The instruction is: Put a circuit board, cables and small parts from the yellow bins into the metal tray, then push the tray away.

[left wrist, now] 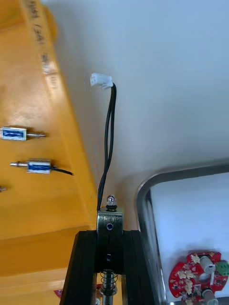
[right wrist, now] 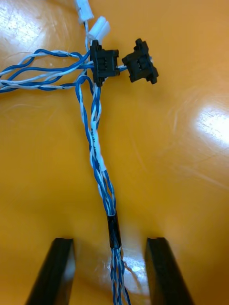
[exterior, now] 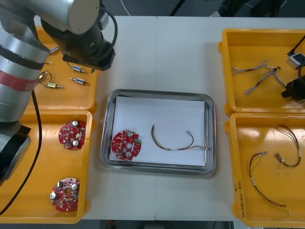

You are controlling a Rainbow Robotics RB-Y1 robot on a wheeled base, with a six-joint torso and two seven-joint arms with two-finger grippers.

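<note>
- Near left yellow bin (exterior: 28,210): two spare boards (exterior: 71,134) lie in it.
- Metal tray (exterior: 212,138), table middle: circuit board (exterior: 125,144) in its near left corner, red and yellow cable (exterior: 174,142) curved across its middle and right half. Those two steps look done.
- Left gripper (left wrist: 109,236): over the far left bin's tray-side rim, fingers clamped on a small metal part (left wrist: 109,220), black lead dangling. Probably lifted clear, hard to tell.
- Right gripper (right wrist: 110,243): low in the far right bin, fingers apart astride the twisted blue and white cable (right wrist: 98,157), not yet gripped.
- Left to do: drop the part, grab and carry the cable, push the tray.
</note>
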